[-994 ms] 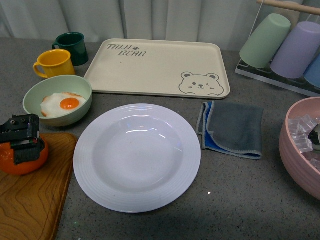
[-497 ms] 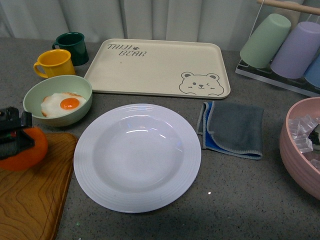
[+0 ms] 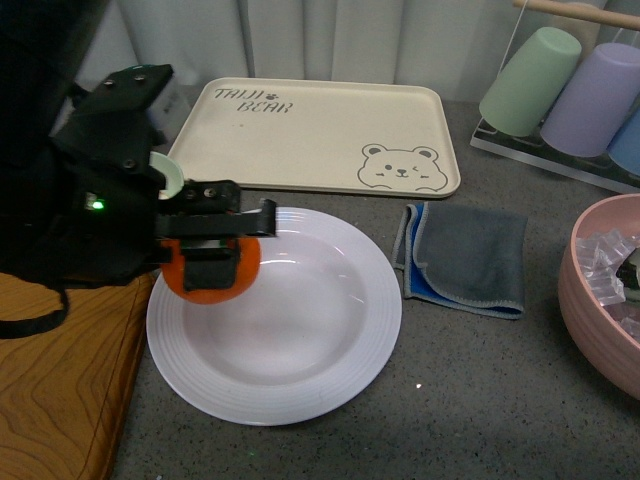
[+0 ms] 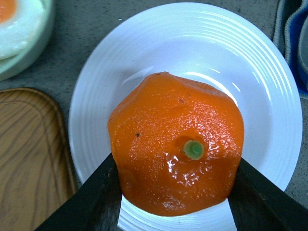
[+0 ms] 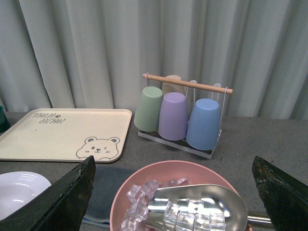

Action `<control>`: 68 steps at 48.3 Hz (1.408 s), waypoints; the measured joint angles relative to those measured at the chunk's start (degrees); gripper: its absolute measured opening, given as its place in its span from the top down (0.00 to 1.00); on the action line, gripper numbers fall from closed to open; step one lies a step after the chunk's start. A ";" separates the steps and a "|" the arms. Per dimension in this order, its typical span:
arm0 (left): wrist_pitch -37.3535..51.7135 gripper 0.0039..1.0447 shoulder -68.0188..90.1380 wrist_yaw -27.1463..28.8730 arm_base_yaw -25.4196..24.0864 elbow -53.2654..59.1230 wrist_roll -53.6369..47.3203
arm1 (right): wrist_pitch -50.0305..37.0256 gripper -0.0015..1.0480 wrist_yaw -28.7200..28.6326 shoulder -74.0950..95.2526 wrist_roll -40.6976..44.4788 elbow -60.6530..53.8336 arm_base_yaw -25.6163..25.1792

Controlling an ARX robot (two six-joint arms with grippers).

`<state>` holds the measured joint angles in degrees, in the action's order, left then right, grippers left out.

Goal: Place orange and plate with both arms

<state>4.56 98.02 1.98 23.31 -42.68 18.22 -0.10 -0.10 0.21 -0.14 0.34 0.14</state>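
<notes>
Left gripper [image 3: 213, 255] over the plate [image 3: 292, 405], jaws closed on the flanks of the orange [image 4: 173, 139], which was held stem spot up. The orange hung above the left part of the plate's well, close to the ridged rim on the side of the wooden board [image 3: 50, 400]; whether it touched the plate could not be told. The right gripper [image 5: 173, 199] was spread wide and empty above the pink bowl [image 5: 144, 169] of ice, well apart from the plate.

Probable hazards:
- A release from any height, or this near the rim, would likely let the round fruit bounce on the glossy surface and roll over the edge toward the board or the green bowl [image 4: 29, 43].
- Too hard a squeeze might dent the soft skin.
- If the plate were later lifted by its thin rim, a slight tilt could send the orange rolling.
- The rim lay flat on the table, so it offered little purchase.
</notes>
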 joint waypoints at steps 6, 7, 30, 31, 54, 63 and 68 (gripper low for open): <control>0.35 0.51 3.34 0.79 2.75 -2.36 0.98 | 0.00 0.09 0.02 0.00 0.00 0.00 0.00; 0.37 0.51 4.31 0.87 3.26 -2.99 1.20 | 0.00 0.09 0.02 0.00 0.00 0.00 0.00; 0.61 0.52 13.27 1.18 3.13 -6.49 1.70 | 0.00 0.09 0.00 0.00 0.00 0.00 0.00; 0.61 0.52 13.31 0.98 3.10 -6.51 1.79 | 0.00 0.09 0.00 0.00 0.00 0.00 0.00; 1.49 0.06 4.94 2.73 3.30 -4.17 4.22 | 0.00 0.09 0.02 0.00 0.00 0.00 0.00; 25.03 0.19 0.48 16.87 3.39 5.38 -3.65 | 0.00 0.09 0.02 0.00 0.00 0.00 0.00; 54.10 0.36 -0.24 20.15 0.48 17.92 -12.15 | 0.02 0.09 0.15 0.00 0.02 0.00 0.00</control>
<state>58.65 97.78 22.13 23.79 -24.75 6.07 -0.08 0.05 0.21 -0.12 0.34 0.14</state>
